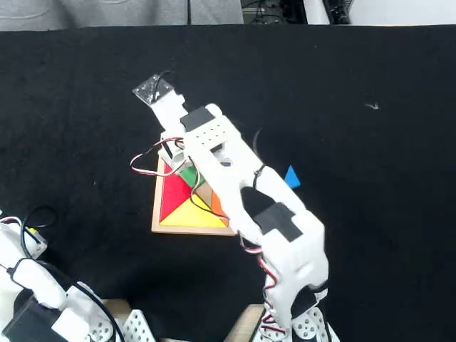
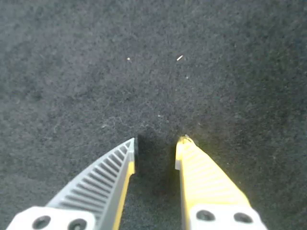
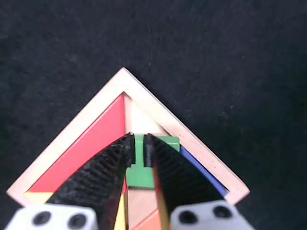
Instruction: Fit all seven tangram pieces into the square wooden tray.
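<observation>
The square wooden tray (image 1: pixel 155 206) lies mid-table with red (image 1: pixel 171 192), yellow (image 1: pixel 191 214), orange and green (image 1: pixel 189 175) pieces in it. My right arm (image 1: pixel 214 142) stretches over it. In the right wrist view my right gripper (image 3: pixel 138 139) hovers right over the green piece (image 3: pixel 165 146), its black fingers a narrow gap apart with green showing between them. Bare wood (image 3: pixel 141 120) shows in the tray corner (image 3: pixel 158 103) beyond the green piece, a red triangle (image 3: pixel 91 148) on one side, a blue piece (image 3: pixel 201 172) on the other. My left gripper (image 2: pixel 156 143) stands open over bare cloth, holding nothing.
A small blue triangle (image 1: pixel 291 177) lies on the black cloth just right of the right arm. The left arm (image 1: pixel 28 285) sits at the near left corner. The table's far edge runs along the top of the high view.
</observation>
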